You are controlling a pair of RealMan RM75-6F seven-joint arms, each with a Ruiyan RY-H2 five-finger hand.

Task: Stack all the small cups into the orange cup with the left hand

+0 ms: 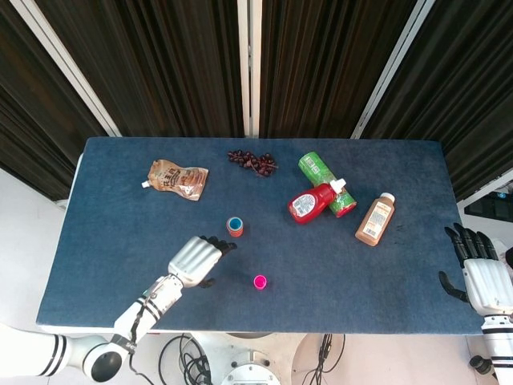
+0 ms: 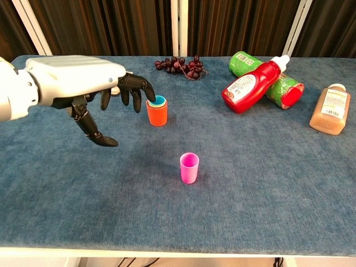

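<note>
The orange cup (image 1: 235,227) (image 2: 157,112) stands upright near the table's middle with a blue cup nested inside it. A small pink cup (image 1: 260,281) (image 2: 189,167) stands alone nearer the front edge. My left hand (image 1: 195,260) (image 2: 83,88) hovers open, fingers spread, to the left of both cups and holds nothing. My right hand (image 1: 483,277) hangs open off the table's right edge, seen only in the head view.
At the back lie a brown pouch (image 1: 177,178), a bunch of dark grapes (image 1: 253,162) (image 2: 182,65), a red ketchup bottle (image 1: 315,201) (image 2: 251,84) leaning on a green can (image 1: 324,181) (image 2: 285,89), and a brown bottle (image 1: 375,219) (image 2: 330,109) at right.
</note>
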